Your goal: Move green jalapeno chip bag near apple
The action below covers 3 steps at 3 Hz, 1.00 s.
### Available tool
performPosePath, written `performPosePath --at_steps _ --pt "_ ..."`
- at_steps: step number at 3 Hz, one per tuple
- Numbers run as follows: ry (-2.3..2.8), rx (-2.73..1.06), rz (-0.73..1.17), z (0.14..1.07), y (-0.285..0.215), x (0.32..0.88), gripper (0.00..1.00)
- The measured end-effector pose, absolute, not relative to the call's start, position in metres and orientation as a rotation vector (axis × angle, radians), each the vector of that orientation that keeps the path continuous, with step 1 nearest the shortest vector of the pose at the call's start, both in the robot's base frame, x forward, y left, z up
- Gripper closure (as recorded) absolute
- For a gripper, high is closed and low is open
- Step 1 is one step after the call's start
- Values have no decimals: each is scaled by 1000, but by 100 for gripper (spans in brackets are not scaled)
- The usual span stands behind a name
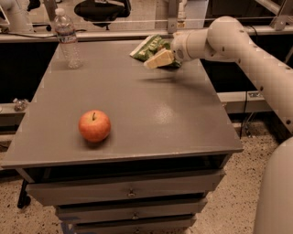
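Note:
The green jalapeno chip bag [147, 47] lies at the far right part of the grey table [160, 114], its right side hidden behind my gripper. My gripper [159, 59] reaches in from the right on a white arm and sits just in front of and over the bag's near edge, low to the tabletop. The apple [94, 125], red-orange with a dark stem, stands near the table's front left, well apart from the bag and the gripper.
A clear plastic water bottle [67, 39] stands upright at the table's far left. The table has drawers [130, 193] below its front edge. A counter and a black chair [101, 8] lie behind the table.

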<state>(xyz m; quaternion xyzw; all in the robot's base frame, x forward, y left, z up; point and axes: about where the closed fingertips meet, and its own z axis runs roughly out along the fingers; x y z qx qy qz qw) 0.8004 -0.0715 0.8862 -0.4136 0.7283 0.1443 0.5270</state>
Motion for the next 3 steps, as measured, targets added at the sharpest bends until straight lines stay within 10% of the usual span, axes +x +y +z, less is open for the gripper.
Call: performPosePath --at_steps 3 --pt "1759 -913 192 868 -90 836 64"
